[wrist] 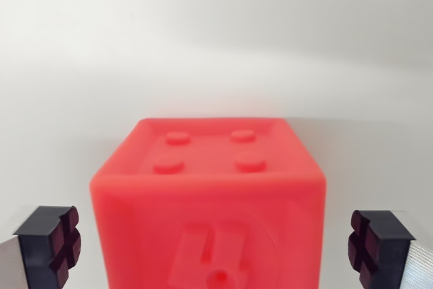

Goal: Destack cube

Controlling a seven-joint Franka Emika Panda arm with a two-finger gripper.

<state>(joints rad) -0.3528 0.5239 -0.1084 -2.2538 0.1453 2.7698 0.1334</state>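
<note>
Wrist view: red cube (210,194) btwn gripper (213,248) pads, jaws spread, no contact.

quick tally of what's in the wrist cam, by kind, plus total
Red cube: 1 (4 round studs on its top face; whether another cube sits under it is out of frame)
Gripper fingers: 2, one on each side of the cube, apart from it
Total: 3

One red cube (210,208) (four studs on top)
</note>
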